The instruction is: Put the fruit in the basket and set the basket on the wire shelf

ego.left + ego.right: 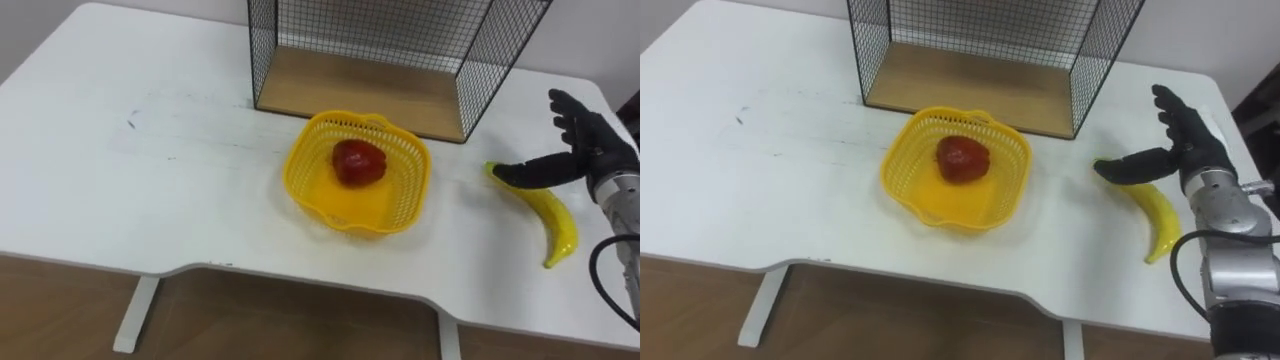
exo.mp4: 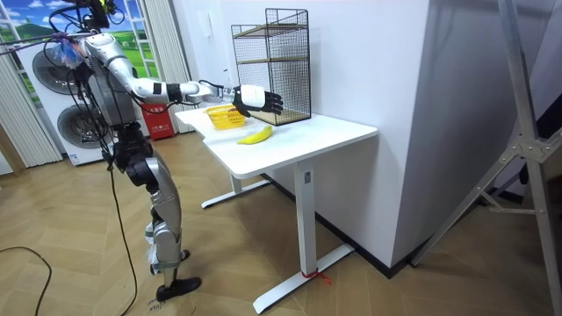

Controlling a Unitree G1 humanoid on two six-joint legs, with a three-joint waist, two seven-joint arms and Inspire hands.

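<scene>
A yellow plastic basket (image 1: 405, 170) (image 1: 910, 180) stands on the white table (image 1: 150, 170) and holds a red apple (image 1: 358, 162) (image 1: 961, 159). To its right a yellow banana (image 1: 548, 213) (image 1: 1156, 217) lies on the table. My right hand (image 1: 585, 145) (image 1: 1185, 140) hovers open just above the banana's stem end, thumb stretched over it and fingers spread. The black wire shelf (image 1: 390, 50) (image 1: 985, 45) with a wooden floor stands right behind the basket. In the room view I stand at the table's long front side, right hand (image 2: 256, 99) out over the banana (image 2: 255, 135).
The table's front edge runs close below the basket, and its right edge lies just past the banana. White wall rises behind the shelf. In the room view washing machines (image 2: 61, 96) stand behind me.
</scene>
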